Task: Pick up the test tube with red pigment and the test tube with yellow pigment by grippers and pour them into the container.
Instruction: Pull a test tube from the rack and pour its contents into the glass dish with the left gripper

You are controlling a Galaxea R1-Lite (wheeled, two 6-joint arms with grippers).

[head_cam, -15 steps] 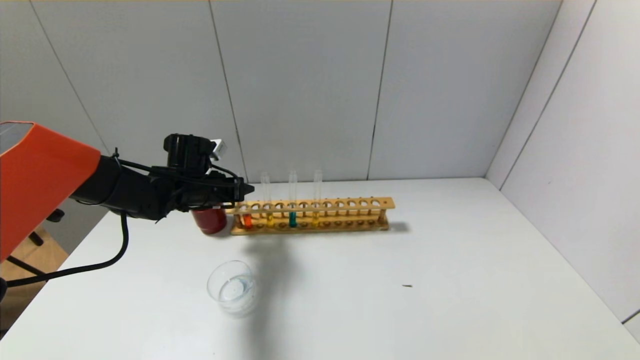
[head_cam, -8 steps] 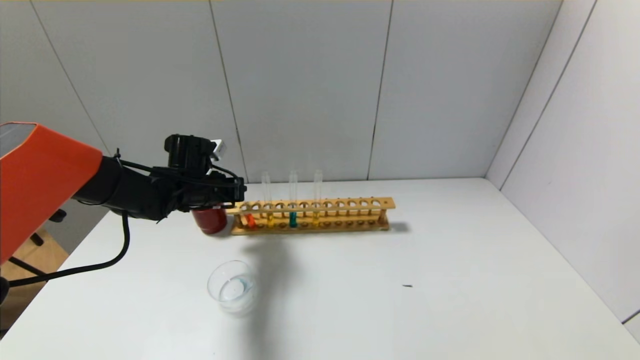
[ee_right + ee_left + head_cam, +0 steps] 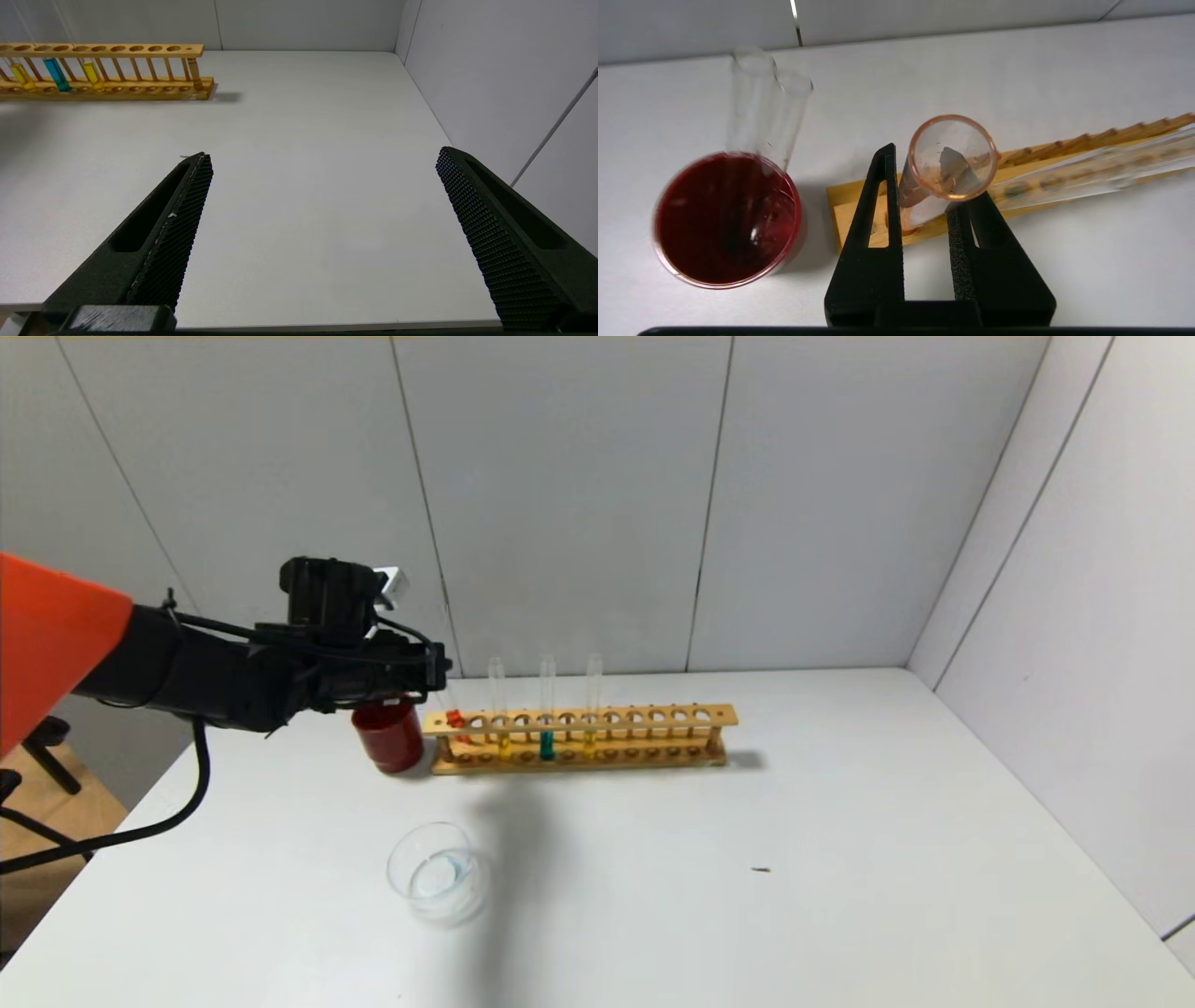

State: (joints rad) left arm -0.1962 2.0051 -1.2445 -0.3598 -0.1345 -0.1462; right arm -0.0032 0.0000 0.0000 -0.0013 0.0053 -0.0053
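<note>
My left gripper (image 3: 441,678) is shut on the test tube with red pigment (image 3: 455,719), held near its open top. The tube's orange-red bottom is at the top rail of the wooden rack (image 3: 653,717), at its left end. In the left wrist view the tube (image 3: 920,200) sits tilted between the black fingers (image 3: 883,196). Two test tubes with yellow pigment (image 3: 504,747) (image 3: 590,743) stand in the rack. The clear glass container (image 3: 434,873) sits on the table in front of the rack. My right gripper (image 3: 324,156) is open and empty, high over the table's near right.
A teal-liquid tube (image 3: 546,745) stands between the yellow ones. A dark red cup (image 3: 390,737) stands just left of the rack, under my left gripper, with clear glass tubes (image 3: 756,107) rising by it. Grey walls close the back and right.
My left gripper has risen, lifting the red tube from deep in the rack until its bottom is at the top rail.
</note>
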